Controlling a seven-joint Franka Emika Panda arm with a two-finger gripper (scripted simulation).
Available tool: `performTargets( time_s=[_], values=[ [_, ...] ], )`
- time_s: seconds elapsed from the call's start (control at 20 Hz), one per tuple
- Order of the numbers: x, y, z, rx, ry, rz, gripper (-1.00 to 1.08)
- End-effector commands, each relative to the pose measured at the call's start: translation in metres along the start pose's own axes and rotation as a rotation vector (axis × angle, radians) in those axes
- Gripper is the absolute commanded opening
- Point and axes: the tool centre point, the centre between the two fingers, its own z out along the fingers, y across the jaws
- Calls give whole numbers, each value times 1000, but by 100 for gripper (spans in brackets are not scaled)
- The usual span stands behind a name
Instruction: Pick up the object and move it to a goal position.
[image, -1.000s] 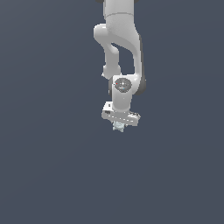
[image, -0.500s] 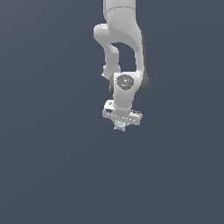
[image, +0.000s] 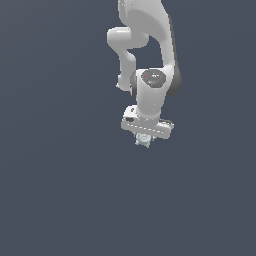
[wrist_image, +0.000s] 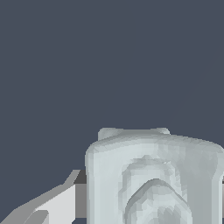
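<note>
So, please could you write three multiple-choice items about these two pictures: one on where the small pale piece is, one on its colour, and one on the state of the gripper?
1. Where is the tiny pale blue-grey lumpy piece?
A. directly below the white robot gripper
B. far off at the exterior view's left
C. on top of the arm

2. What colour is the ground behind it?
A. bright red
B. dark blue-grey
C. white

3. What is the gripper doing?
A. open, far from the piece
B. shut on the piece
C. out of view

Answers:
1 A, since the piece peeks out just under the gripper.
2 B, the dark ground fills both views.
3 B, the piece sits between the fingers in both views.
</note>
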Motion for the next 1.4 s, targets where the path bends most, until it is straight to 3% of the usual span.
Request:
performTargets(
  time_s=[0.0,0.7,1.35],
  values=[
    [5,-9,-24,0,0,0,-100],
    [38,-62,-150,0,0,0,-100],
    [56,-85,-202,0,0,0,-100]
  ],
)
